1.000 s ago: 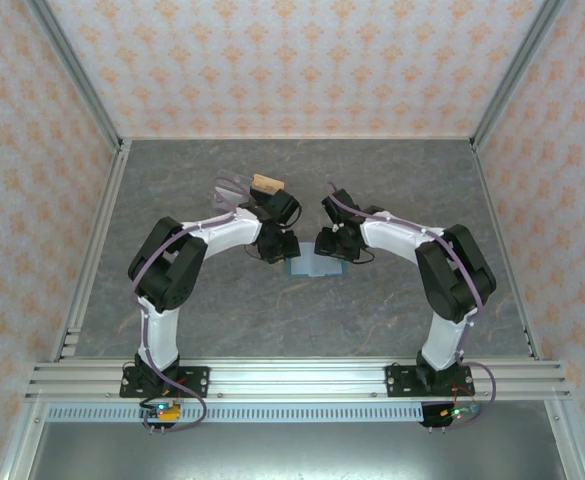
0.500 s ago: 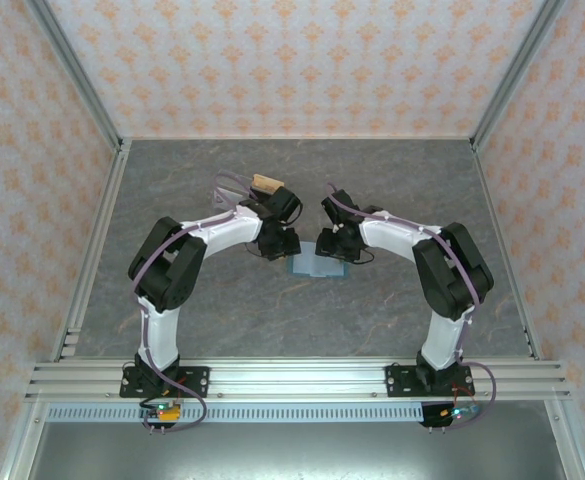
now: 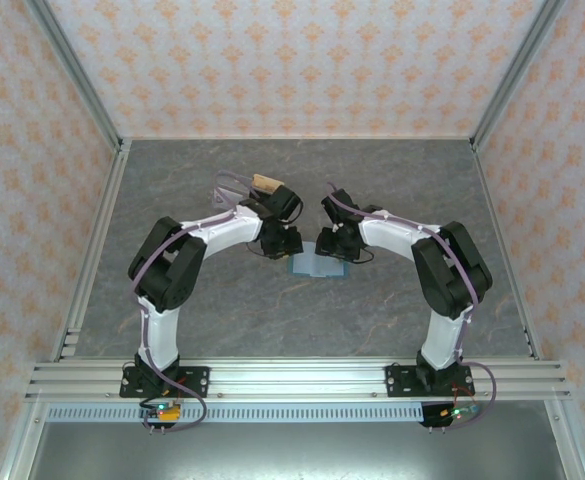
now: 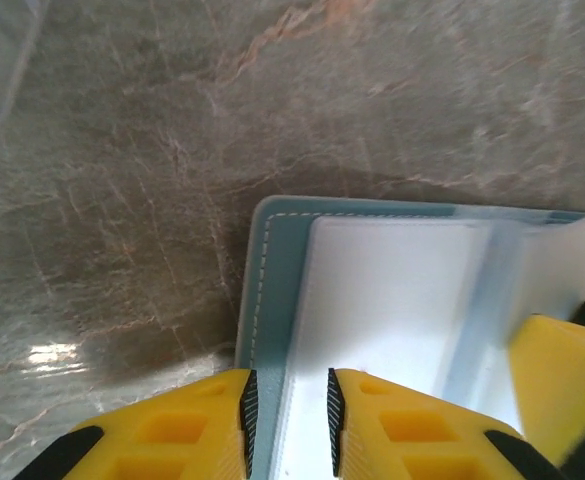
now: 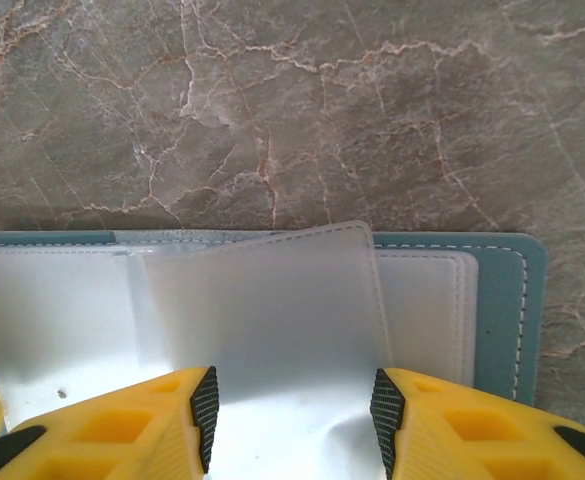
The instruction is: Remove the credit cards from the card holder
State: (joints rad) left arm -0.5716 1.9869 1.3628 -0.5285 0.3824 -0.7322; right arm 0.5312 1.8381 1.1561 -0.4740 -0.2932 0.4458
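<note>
The card holder [image 3: 317, 267] is laid open, long axis left-right; its clear sleeves [image 5: 272, 300] are resolved by wrist views. The right gripper [image 5: 292, 400] is spread; whether the left gripper [image 4: 287, 400] is grasping cannot be told.

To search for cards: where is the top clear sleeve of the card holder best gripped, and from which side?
Probably at its stitched outer edge, coming from the teal-bordered side on the right of the right wrist view. The sleeve lies skewed over the flatter pages of the card holder, so that edge looks loose.
</note>
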